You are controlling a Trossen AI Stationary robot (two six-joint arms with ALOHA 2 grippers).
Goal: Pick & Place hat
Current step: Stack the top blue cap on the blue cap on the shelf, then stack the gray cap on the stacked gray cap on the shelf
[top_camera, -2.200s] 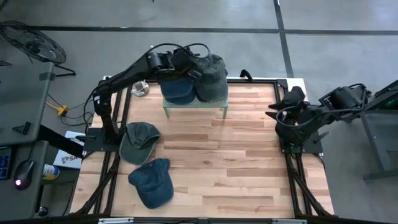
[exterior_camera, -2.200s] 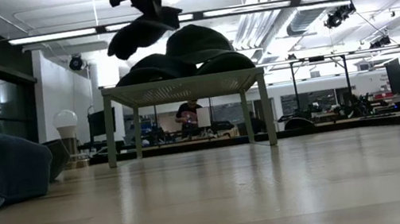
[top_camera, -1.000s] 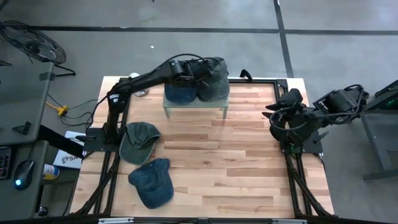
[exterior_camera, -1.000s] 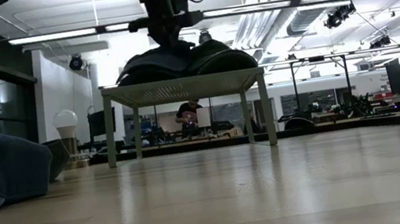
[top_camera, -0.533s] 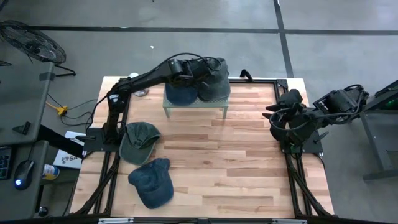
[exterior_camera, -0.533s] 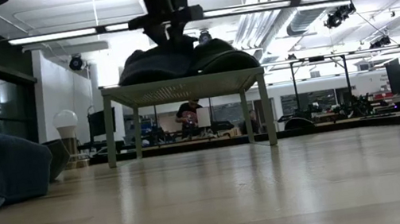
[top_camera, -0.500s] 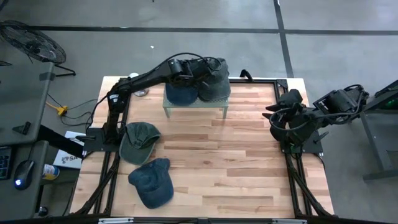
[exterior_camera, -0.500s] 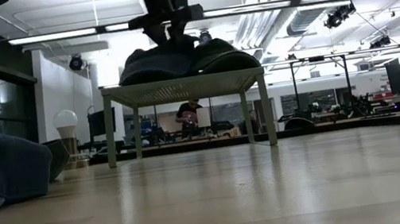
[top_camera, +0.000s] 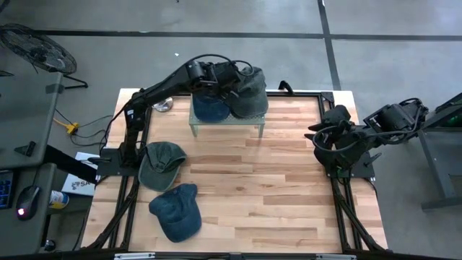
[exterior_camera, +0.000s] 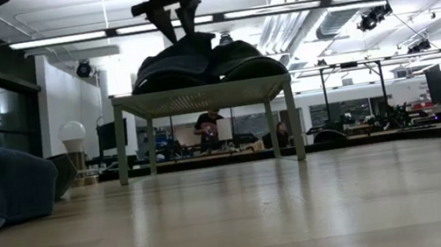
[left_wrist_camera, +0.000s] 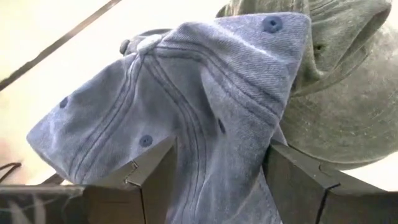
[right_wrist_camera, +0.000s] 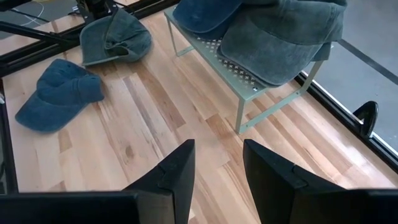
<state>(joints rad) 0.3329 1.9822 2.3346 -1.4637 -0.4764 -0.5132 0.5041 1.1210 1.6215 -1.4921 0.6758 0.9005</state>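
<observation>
The blue denim cap (left_wrist_camera: 180, 106) lay on the green rack (top_camera: 225, 121), touching the grey-green hat (top_camera: 247, 92). The left gripper (top_camera: 219, 76) stood above it, fingers spread around the crown. Soft, light fabric; a crown fold probably offered the best grasp. The right gripper (right_wrist_camera: 216, 168) waited spread, well apart from the rack.

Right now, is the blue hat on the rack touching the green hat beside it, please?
Touching. The low view shows the blue hat and green hat pressed together on the rack, no gap.

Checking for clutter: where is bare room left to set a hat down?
Bare wood spans the table between the rack, the two loose hats and the right gripper. The rack top is crowded: two hats, left gripper above.
</observation>
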